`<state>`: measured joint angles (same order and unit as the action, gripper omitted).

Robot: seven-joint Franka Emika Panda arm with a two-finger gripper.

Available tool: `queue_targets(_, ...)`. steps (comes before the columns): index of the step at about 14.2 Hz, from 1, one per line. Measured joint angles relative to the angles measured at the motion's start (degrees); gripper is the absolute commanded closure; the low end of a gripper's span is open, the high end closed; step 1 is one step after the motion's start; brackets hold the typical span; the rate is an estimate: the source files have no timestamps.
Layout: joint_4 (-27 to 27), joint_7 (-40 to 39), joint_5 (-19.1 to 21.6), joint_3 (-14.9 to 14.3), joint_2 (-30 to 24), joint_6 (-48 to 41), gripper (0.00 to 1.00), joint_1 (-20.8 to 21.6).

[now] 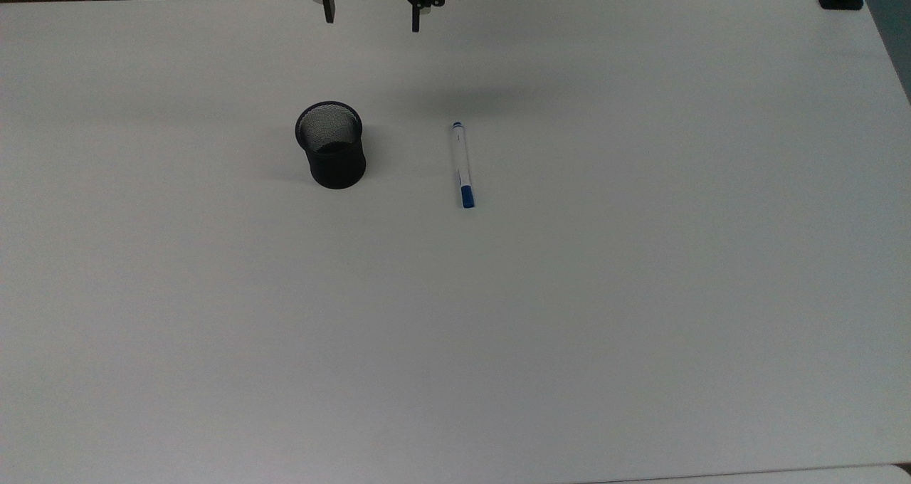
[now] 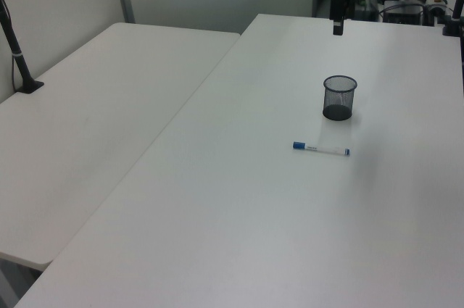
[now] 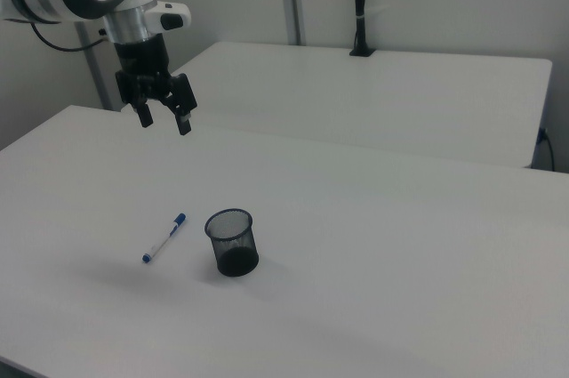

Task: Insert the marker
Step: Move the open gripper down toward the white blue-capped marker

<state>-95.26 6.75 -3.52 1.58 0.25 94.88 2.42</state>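
Well apart: marker (image 1: 462,165) flat on table (image 1: 569,292), wide-open empty hand (image 1: 371,20) high above.

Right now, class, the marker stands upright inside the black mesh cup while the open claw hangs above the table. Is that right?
Not quite. The marker is not in the black mesh cup; it lies flat on the table, apart from the cup, on the cup's right in the top view. The rest holds: the claw hangs open above the table, as the right view shows.

No readable text; marker (image 1: 462,165) barrel print (tiny mark) illegible.
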Motion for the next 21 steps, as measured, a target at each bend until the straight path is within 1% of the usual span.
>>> queue_targets(10,-0.16,0.0,0.0,0.21,0.39,0.0,0.0,0.12)
queue_targets(13,-0.43,0.0,0.0,0.84,1.73,0.68,0.0,0.21)
queue_targets(15,-1.23,0.0,0.0,1.25,2.62,2.79,0.0,0.38)
queue_targets(21,-3.57,-0.27,0.0,1.59,7.77,4.54,0.0,4.16)
